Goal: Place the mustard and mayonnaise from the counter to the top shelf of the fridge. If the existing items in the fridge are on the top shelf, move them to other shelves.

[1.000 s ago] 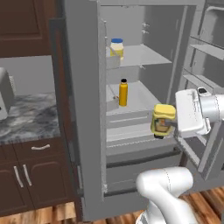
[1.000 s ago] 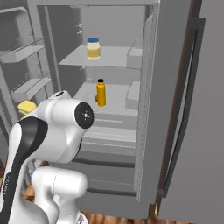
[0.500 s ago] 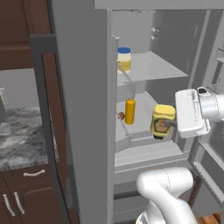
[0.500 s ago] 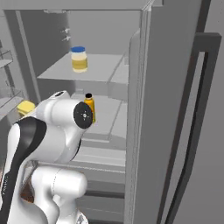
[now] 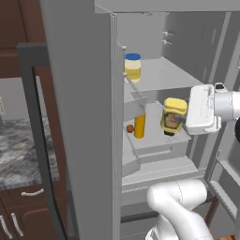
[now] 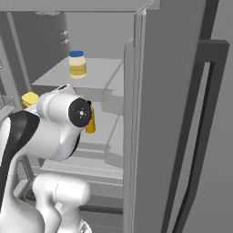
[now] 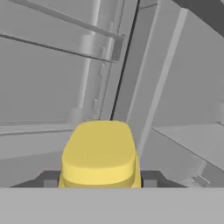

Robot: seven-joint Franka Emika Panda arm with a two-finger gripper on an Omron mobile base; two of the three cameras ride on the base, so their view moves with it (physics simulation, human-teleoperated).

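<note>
Yellow plastic filled the lower middle of the hand view: the mustard (image 7: 99,153) sat clenched in the gripper (image 7: 99,181), its base toward the camera and a dark finger tip (image 7: 151,179) showing at each side of it, at about four and eight o'clock from the base. In the left base view the same bottle (image 5: 174,116) hung in the air at nine o'clock from the white hand, tilted a little, its dark label facing the camera, in front of the open fridge (image 5: 84,93) at about the height of the middle shelf (image 5: 157,136).

The mayonnaise (image 5: 132,67) stood upright on the top shelf (image 5: 161,77), near its left front corner, at about eleven o'clock from the held bottle and well apart from it. In the right base view the jar (image 6: 77,64) stood toward the front of that shelf (image 6: 102,75).

One shelf lower, the tall orange-yellow bottle (image 5: 139,125) stood upright, with the small brown ball (image 5: 130,128) just beside it at nine o'clock. The mustard hung at three o'clock from that bottle, apart from it. In the right base view the arm's white elbow hid most of the tall bottle (image 6: 91,123), and the mustard's base (image 6: 30,98) peeked out at nine o'clock from the elbow.

The grey marbled counter (image 5: 21,150) lay at the far left, outside the fridge wall, over dark brown cabinets (image 5: 18,220).
</note>
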